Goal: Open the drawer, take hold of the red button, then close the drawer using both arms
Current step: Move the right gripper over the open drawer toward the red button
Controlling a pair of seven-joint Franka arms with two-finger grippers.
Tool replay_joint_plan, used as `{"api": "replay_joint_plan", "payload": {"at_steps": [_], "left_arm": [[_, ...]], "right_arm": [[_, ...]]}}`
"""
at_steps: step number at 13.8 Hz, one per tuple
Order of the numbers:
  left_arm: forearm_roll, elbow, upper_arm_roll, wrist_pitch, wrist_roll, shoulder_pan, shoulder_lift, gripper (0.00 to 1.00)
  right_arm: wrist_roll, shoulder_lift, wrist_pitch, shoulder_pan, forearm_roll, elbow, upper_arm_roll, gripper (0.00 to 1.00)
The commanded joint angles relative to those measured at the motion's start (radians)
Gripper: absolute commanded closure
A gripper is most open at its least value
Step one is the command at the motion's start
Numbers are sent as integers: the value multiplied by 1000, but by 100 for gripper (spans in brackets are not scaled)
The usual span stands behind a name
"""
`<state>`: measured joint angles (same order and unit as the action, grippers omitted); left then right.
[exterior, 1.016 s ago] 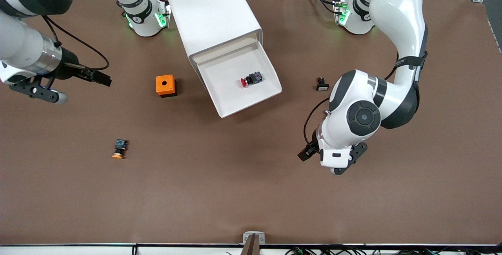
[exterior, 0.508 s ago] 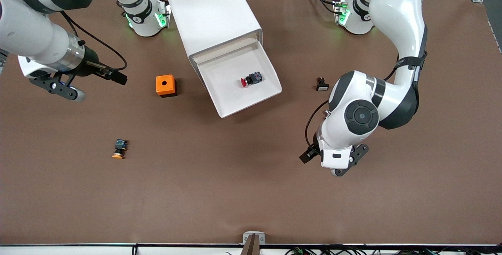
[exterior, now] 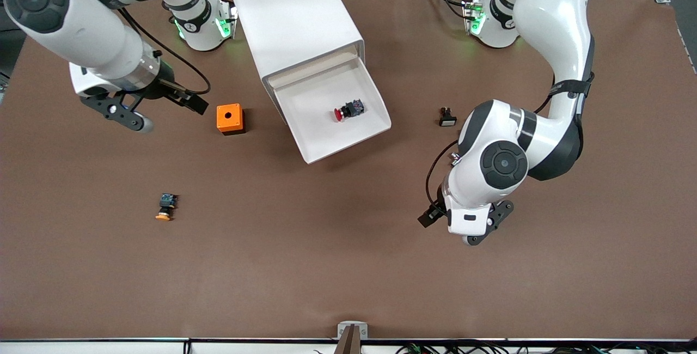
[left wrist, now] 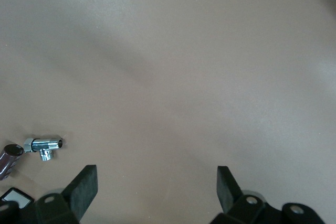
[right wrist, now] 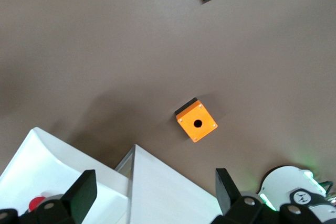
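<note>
**benchwatcher:** Right pincer point(exterior: 128, 112) is up in the air with its fingers spread apart and nothing in them, over bare bench toward the right arm's end, just beside the orange cube with a hole point(exterior: 230, 118). Its wrist view looks down on that cube and catches the red cap of the button point(right wrist: 35, 203) at the frame's edge.

**servo_sam:** And the other one?

**benchwatcher:** Left pincer point(exterior: 472, 229) is also wide apart and empty, hanging over open bench toward the left arm's end. Looks like it's waiting. Its wrist view shows brown bench point(left wrist: 173, 66) plus a small chrome fitting point(left wrist: 43, 145), a dark maroon cylinder and a white-and-black part.

**servo_sam:** So where's the actual target?

**benchwatcher:** The drawer point(exterior: 375, 101) is already pulled out of the white cabinet point(exterior: 294, 22), and the button is lying on its side on the drawer floor. So opening looks done, grab is next.

**servo_sam:** Risks?

**benchwatcher:** Biggest one I'd guess: the drawer walls. Come in off-centre and a finger clips the rim, shoving the drawer or the whole cabinet. Also the button is rounded and on its side, so a pinch could roll it away. And there's a lookalike orange-capped button point(exterior: 165, 207) out on the bench, nearer the camera than the cube, plus a small black-and-white part point(exterior: 447, 117) beside the drawer. Wrong pick is possible.
</note>
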<state>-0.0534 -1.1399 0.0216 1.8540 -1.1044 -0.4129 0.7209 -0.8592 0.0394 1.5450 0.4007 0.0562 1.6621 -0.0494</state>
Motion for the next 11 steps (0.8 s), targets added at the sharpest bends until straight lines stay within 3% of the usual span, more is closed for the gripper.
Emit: {"api": "replay_joint_plan", "payload": {"at_steps": [1, 11], "left_arm": [[26, -30, -5, 14, -9, -4, -17, 0], [41, -52, -5, 7, -9, -1, -28, 0]], "right_arm": [[-101, 19, 24, 56, 5, -4, -10, 0], [-479, 103, 133, 245, 2, -4, -10, 0]]}}
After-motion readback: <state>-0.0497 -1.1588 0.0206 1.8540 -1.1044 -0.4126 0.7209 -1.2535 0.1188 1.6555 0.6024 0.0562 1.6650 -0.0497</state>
